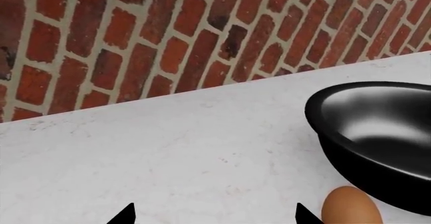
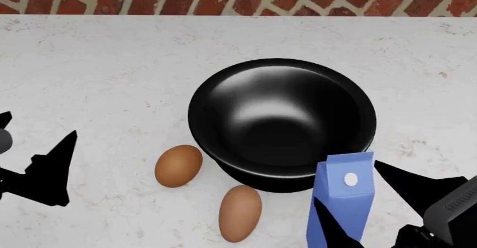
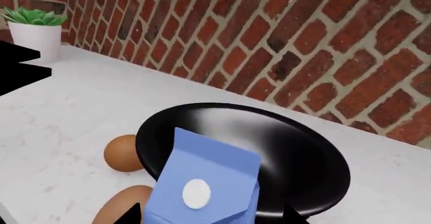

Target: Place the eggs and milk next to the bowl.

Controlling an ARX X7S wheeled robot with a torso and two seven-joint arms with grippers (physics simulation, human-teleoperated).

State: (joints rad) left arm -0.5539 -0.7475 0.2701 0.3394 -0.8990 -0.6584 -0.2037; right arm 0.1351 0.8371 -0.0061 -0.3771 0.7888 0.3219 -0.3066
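Glossy black bowl point(image 2: 282, 119) centred on marbled white counter point(image 2: 97, 69). Two smooth brown eggs point(image 2: 179, 165) point(image 2: 240, 212) near-left of bowl. Blue carton point(image 2: 341, 203) between right gripper's open fingers. Left gripper point(image 2: 44, 167) spread, empty.

White marble counter point(image 2: 111, 63) carries bowl point(image 2: 282, 119), two eggs point(image 2: 178, 166), milk point(image 2: 341, 203).

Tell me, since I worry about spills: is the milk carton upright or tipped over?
Upright. In the head view the milk carton stands beside the bowl with its gabled top and white cap up, between the right gripper's fingers.
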